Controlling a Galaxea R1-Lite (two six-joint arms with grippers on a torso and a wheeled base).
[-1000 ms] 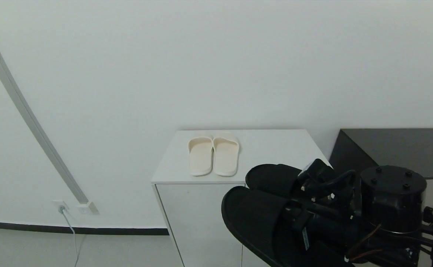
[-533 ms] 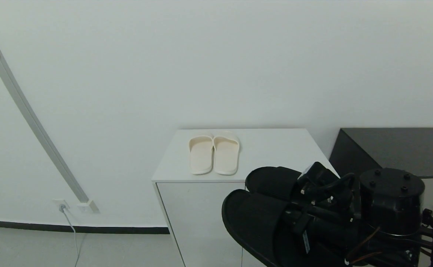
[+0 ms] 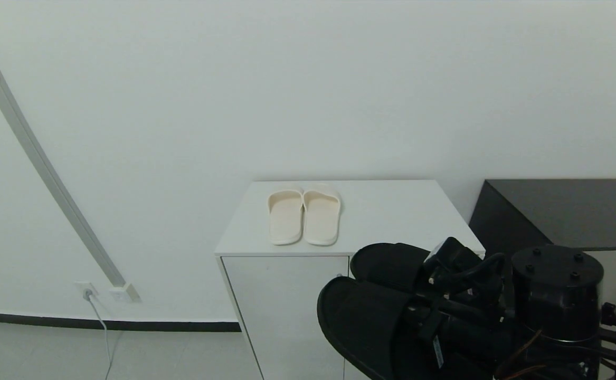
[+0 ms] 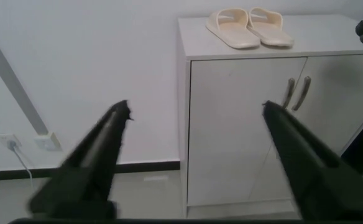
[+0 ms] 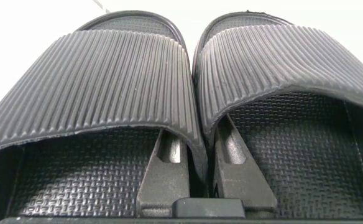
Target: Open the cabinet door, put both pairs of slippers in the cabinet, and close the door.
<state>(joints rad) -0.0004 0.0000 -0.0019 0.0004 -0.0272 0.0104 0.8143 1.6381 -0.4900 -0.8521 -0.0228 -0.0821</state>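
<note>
A cream pair of slippers [image 3: 303, 216] lies on top of the white cabinet [image 3: 387, 211], also seen as cream slippers [image 4: 250, 27] in the left wrist view. The cabinet doors [image 4: 243, 124] are closed, with two handles [image 4: 296, 92] at the middle. My right gripper [image 3: 432, 298] holds a black pair of slippers [image 3: 376, 295] in the air in front of the cabinet's right side. Its fingers [image 5: 169, 174] pinch the two inner walls of the black slippers [image 5: 194, 93] together. My left gripper [image 4: 194, 112] is open, its fingers wide apart, facing the cabinet front from a distance.
A dark cabinet [image 3: 566, 211] stands right of the white one. On the wall to the left run a slanted grey conduit [image 3: 38, 158] and a socket with a cable [image 3: 88, 293]. Bare floor lies left of the cabinet.
The black slippers in my right gripper have sunk slightly lower in front of the cabinet. The head view has shifted a little, so the cabinet top appears higher.
</note>
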